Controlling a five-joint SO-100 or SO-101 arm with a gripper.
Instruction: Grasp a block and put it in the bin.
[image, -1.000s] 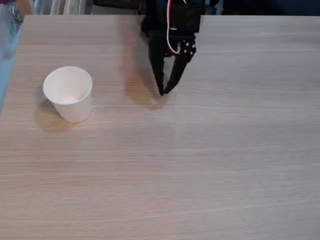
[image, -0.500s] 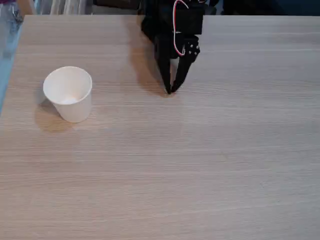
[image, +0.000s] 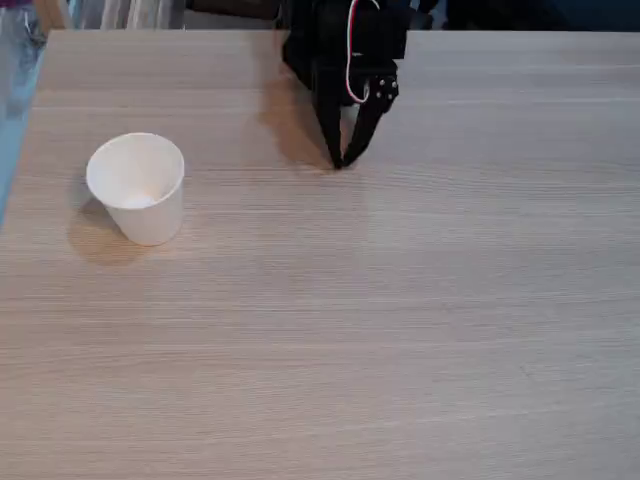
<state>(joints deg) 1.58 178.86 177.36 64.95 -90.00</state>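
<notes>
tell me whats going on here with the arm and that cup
A black robot arm reaches in from the far edge of a wooden table. Its gripper points down with fingertips together near the tabletop; no block can be made out between them. A white paper cup stands upright well to the left in the fixed view, apart from the arm.

Pale wood-grain table (image: 400, 330), blue edge (image: 12, 120) at left

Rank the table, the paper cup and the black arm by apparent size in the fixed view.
1. Table, by far the largest.
2. Black arm, though the top edge cuts it off.
3. Paper cup, looking slightly smaller than the arm's visible part.
</notes>
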